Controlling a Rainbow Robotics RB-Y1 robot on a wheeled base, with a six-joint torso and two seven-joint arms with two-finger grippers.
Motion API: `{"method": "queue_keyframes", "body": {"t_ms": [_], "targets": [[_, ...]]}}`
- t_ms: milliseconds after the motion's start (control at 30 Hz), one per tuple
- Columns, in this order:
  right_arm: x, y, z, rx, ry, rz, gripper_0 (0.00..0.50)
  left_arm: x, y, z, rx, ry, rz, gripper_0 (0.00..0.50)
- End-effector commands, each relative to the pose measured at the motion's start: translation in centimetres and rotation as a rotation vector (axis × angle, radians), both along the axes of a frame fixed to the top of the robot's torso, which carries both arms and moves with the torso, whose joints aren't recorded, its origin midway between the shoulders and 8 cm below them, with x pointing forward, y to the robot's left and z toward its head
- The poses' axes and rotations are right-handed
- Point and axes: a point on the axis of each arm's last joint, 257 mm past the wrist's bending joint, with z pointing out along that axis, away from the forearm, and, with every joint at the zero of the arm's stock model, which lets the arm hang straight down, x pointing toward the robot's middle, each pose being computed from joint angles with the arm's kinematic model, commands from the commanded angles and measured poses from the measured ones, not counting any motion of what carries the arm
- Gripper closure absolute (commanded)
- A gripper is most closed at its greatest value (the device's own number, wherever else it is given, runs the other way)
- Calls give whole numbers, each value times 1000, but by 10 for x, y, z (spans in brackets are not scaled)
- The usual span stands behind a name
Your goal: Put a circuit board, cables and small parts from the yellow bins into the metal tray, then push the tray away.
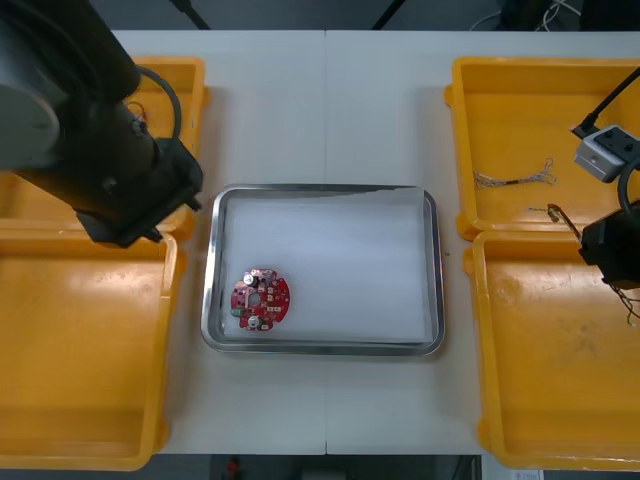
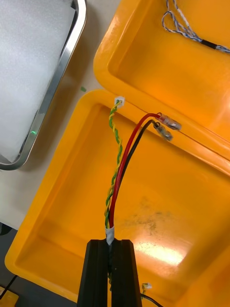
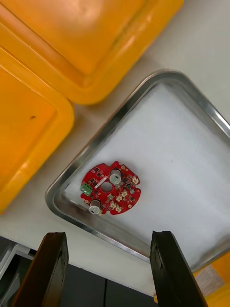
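Circuit board (image 1: 261, 298) in tray (image 1: 209, 280) between bins (image 1: 80, 350)

The right gripper (image 2: 111, 242) has its jaws clamped on a taped cable bundle (image 2: 120, 168), red, black and twisted yellow-green, above a yellow bin (image 2: 191, 201). The adjoining bin (image 2: 158, 53) holds a blue and white cable (image 2: 179, 24). The metal tray (image 2: 57, 76), white inside, sits beside them on the bench (image 2: 62, 158).

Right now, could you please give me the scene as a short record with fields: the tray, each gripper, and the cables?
tray: metal tray, white inside
in tray: one round red circuit board, at its near left corner
left gripper: open, empty, by the tray's left side
right gripper: shut on a cable bundle of red, black and yellow-green wires, over the near right bin
far right bin: a blue and white cable lies inside
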Motion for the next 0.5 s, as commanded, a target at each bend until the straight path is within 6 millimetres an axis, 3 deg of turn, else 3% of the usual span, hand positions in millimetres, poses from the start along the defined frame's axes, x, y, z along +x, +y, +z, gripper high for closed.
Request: {"method": "queue_keyframes", "body": {"t_ms": [33,200,500], "targets": [[-1,9,3,-36,12,65,500,11,38,57,43,-80,-65,0],[3,35,14,-65,-3,165,500,12,79,78,81,-63,-68,0],[0,76,0,-209,13,359,500,42,135,95,134,-89,-47,0]]}}
